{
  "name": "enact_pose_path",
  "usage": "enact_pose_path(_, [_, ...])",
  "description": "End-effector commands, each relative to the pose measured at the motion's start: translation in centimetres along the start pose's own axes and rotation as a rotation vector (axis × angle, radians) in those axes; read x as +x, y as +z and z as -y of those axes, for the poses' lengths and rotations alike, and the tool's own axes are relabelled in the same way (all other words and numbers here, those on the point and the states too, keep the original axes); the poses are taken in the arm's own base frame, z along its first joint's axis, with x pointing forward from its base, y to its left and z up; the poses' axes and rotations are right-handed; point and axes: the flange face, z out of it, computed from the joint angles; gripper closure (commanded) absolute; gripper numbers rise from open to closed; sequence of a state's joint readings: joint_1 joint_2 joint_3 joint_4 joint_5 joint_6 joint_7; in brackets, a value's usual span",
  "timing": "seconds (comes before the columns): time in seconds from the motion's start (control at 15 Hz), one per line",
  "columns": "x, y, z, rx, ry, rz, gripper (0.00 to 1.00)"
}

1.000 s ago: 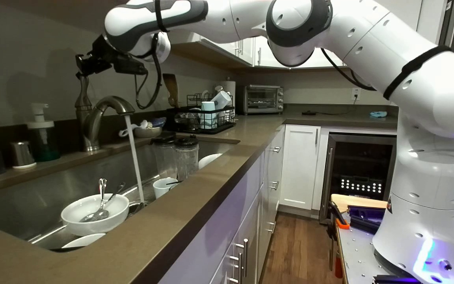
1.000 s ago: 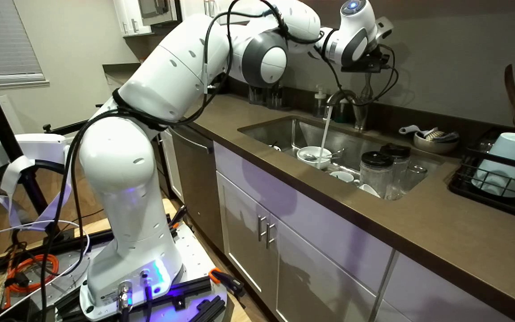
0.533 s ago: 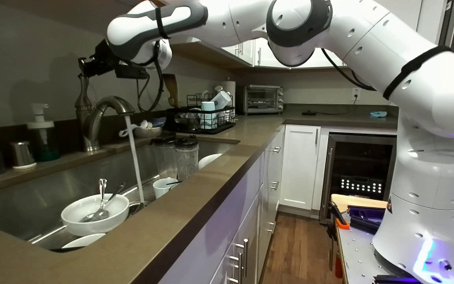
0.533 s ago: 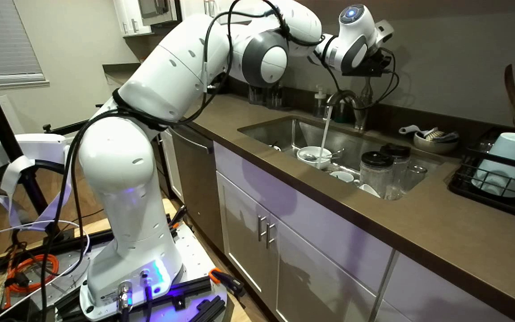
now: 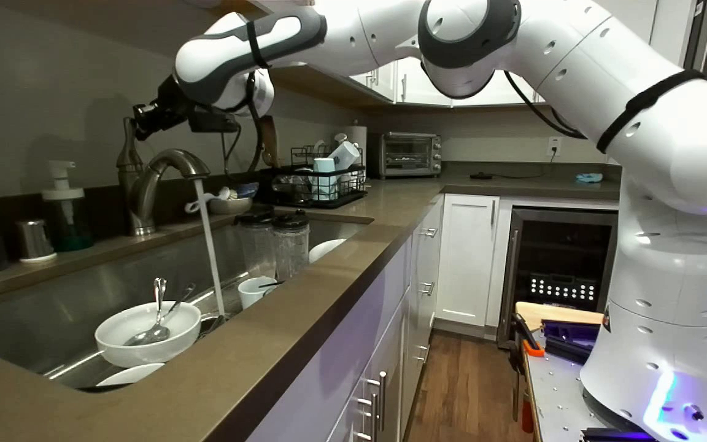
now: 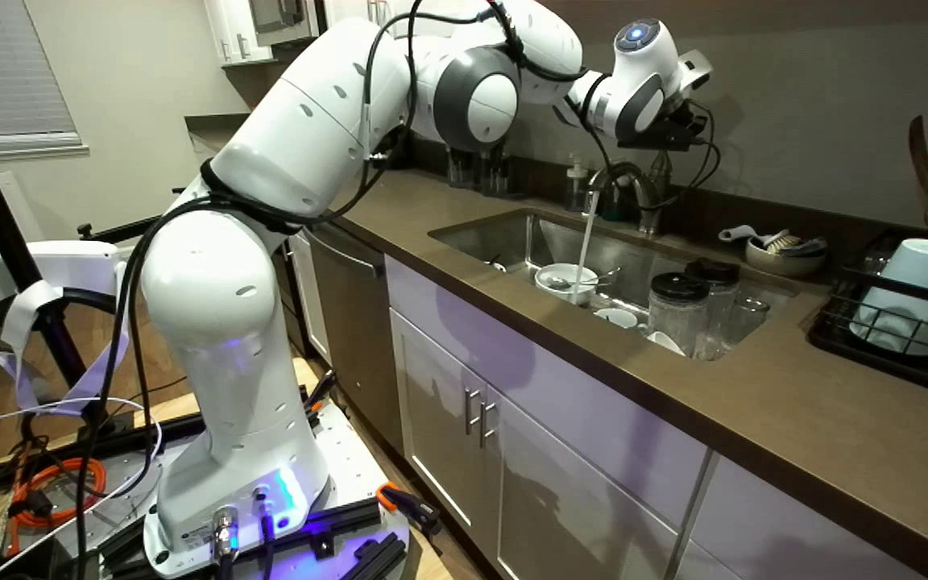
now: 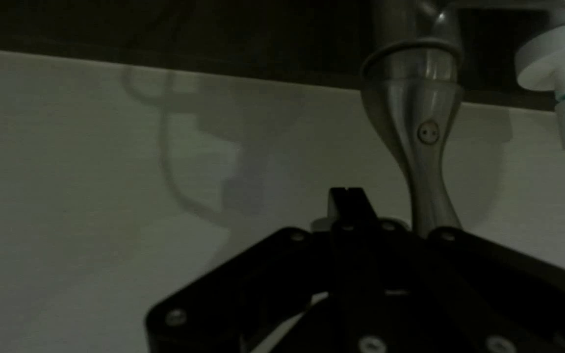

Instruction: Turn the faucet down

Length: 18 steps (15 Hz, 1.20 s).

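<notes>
Pinched together and holding nothing, the end effector [image 7: 346, 190] is just beside the tall handle [image 7: 428, 132] of the faucet [image 5: 143, 189], behind the sink [image 5: 40, 313]. If it pushes down crooked, it could slip off, and the water [image 5: 210, 245] would keep running.

No legible text; round two-dot mark [image 7: 428, 132] on the faucet [image 7: 410, 105]

The end effector [image 7: 346, 190], fingertips together, partly hides the metal faucet handle [image 7: 417, 115] before a gray wall [image 7: 66, 186].
</notes>
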<state>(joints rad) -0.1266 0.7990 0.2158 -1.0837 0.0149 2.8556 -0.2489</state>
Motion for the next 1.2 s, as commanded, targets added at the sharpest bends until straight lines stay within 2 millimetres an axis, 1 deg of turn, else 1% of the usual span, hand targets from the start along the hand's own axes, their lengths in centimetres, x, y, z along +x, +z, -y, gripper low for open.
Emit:
enact_pose_path(0.0, [0.4, -1.4, 0.6, -0.004, 0.012, 0.000, 0.98])
enact_pose_path(0.4, [3.1, -3.2, 1.0, -0.013, -0.002, -0.027, 0.98])
enact_pose_path(0.6, [4.0, -3.8, 0.9, -0.003, -0.007, -0.027, 0.98])
enact_pose_path(1.13, [4.3, -3.1, 1.2, 0.050, 0.009, 0.019, 0.98])
